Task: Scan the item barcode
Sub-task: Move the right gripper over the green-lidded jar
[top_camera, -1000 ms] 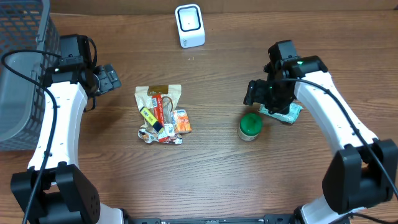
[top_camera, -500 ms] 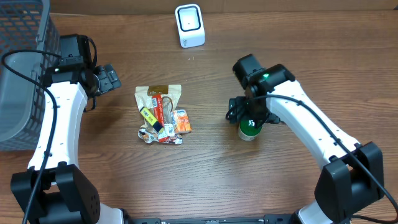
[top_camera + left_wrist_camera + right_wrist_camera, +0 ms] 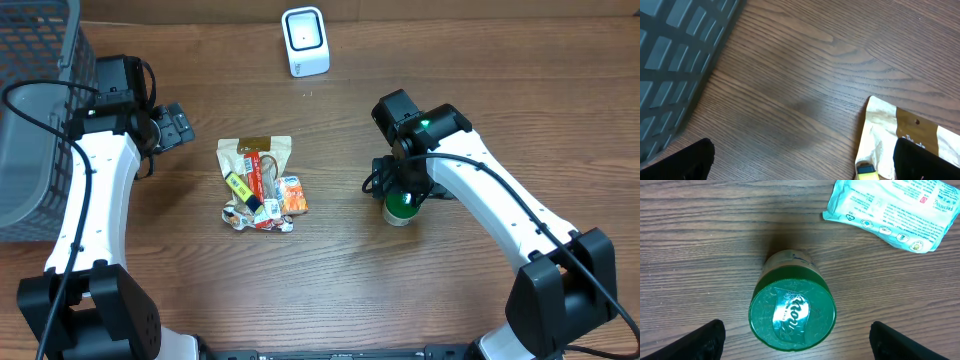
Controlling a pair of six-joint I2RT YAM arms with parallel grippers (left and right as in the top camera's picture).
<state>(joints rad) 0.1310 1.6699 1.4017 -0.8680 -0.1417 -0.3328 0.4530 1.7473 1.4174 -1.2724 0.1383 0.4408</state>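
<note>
A jar with a green lid stands upright on the wooden table, right of centre. My right gripper hovers directly above it, open. In the right wrist view the green lid lies between the two black fingers, and the gripper touches nothing. The white barcode scanner stands at the far edge of the table. My left gripper is open and empty at the left, near a heap of snack packets. In the left wrist view the gripper hangs over bare wood.
A grey mesh basket fills the far left corner; its wall shows in the left wrist view. A pale blue wipes pack lies just beyond the jar. The beige pouch of the snack heap lies by the left gripper's right finger.
My right arm has swung left from over the wipes pack to above the green-lidded jar, with its jaws opening a little wider. The left arm has stayed still.
</note>
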